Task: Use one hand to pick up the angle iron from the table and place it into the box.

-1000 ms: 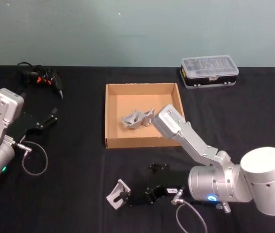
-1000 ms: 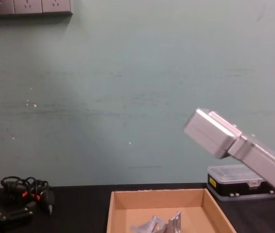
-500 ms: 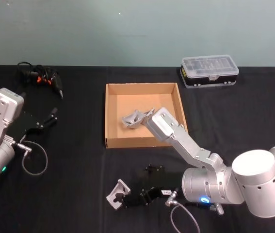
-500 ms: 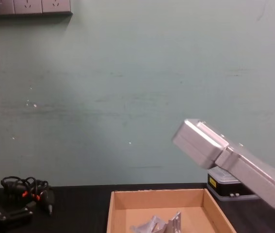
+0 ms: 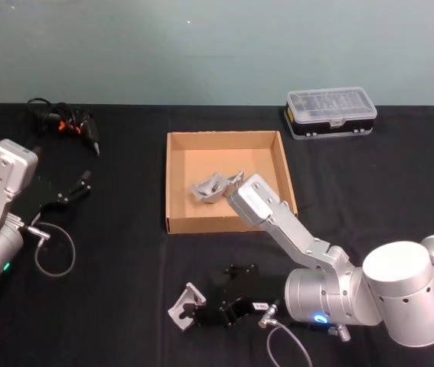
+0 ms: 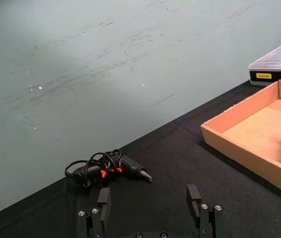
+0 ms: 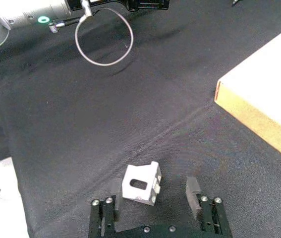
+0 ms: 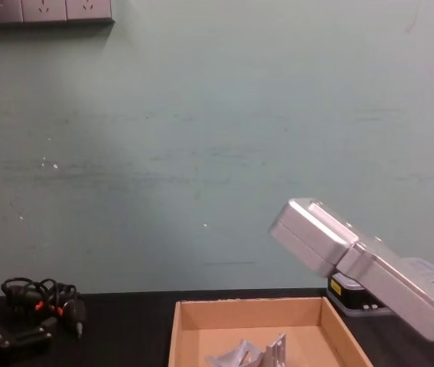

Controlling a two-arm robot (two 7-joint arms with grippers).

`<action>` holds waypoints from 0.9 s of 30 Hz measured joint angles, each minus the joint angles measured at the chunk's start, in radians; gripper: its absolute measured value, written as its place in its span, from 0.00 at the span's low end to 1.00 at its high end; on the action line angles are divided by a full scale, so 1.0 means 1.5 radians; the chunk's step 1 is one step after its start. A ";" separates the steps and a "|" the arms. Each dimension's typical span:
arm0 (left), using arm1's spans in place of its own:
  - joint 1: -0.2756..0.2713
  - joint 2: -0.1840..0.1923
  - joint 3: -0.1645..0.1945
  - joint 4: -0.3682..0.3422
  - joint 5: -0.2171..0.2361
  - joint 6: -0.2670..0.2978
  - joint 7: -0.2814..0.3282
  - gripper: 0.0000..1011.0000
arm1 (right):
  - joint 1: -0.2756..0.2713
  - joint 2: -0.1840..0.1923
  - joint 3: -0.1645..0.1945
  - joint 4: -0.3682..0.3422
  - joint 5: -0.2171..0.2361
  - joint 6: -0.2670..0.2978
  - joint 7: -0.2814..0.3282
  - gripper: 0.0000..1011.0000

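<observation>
"Lower and further toward the robot's left than a second ago sits the right arm's silver-grey elbow, and its black claw, the right gripper [image 7: 151,194], has closed in on the part."

"Gripping it?"

"No. Its fingers stand spread. The small grey metal angle iron [image 7: 141,184] lies between them on the flat matte black table [image 5: 125,252], nearer one finger and not pinched."

"And the other arm?"

"The left gripper [image 6: 149,201] is parked at the table's left side, its fingers likewise apart and empty."

"Beyond them?"

"The shallow brown cardboard box [image 5: 172,180] sits mid-table, holding similar grey metal brackets [image 5: 215,188]. At the far edge are a clear-lidded black plastic case [image 5: 331,112] on the right and a black corded power tool [image 5: 70,125] on the left."
</observation>
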 joint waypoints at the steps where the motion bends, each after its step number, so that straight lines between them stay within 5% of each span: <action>1: 0.000 0.000 0.000 0.000 0.000 0.000 0.000 0.99 | 0.000 0.000 0.000 0.000 0.000 0.000 0.000 0.80; 23: 0.000 0.000 0.000 0.000 0.000 0.000 0.000 0.99 | -0.004 -0.006 -0.009 0.007 0.004 -0.011 -0.009 0.11; 27: 0.000 0.000 0.000 0.000 0.000 0.000 0.000 0.99 | -0.006 -0.007 -0.009 0.007 0.004 -0.014 -0.011 0.07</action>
